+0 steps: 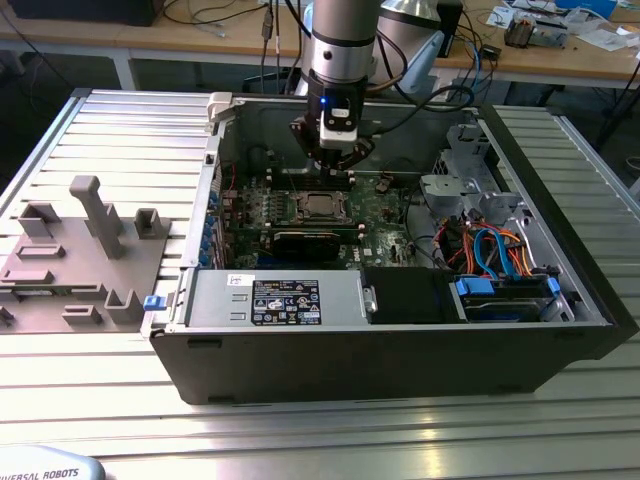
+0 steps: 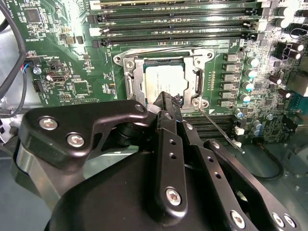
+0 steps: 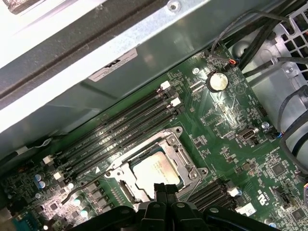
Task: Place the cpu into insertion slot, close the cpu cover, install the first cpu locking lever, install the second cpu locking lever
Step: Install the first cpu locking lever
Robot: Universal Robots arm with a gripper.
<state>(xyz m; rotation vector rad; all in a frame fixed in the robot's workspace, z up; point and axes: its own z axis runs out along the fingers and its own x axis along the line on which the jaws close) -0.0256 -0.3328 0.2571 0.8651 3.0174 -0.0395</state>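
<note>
Gripper (image 1: 335, 152), black, two-finger, hangs in the upper middle of the exterior view inside the open black computer case (image 1: 400, 365), just above the green motherboard (image 2: 72, 72). Fingers (image 2: 166, 115) are pressed together, pinching nothing I can see. In both wrist views their tips sit at the edge of the square, dark, metal-rimmed insertion slot (image 2: 208, 57); touching or just off it, can't tell.

Small flat square silvery-grey cpu (image 2: 166, 79) lies flat in that slot, at the centre of the board in the exterior view. Thin silvery cpu cover (image 2: 136, 79) frame looks folded down around it, with the chip top showing through the window. Judged: placing done, cover closed or nearly so.

One thin wire locking lever (image 2: 221, 131) sticks out slantwise from the slot corner beside the tips and looks unlatched. A second thin wire (image 2: 163, 49) runs along the slot edge next to the long memory slots (image 2: 178, 21); latched or not, can't tell. Lever steps look left to do.

Case sits on the ribbed aluminium desk (image 1: 300, 430).
</note>
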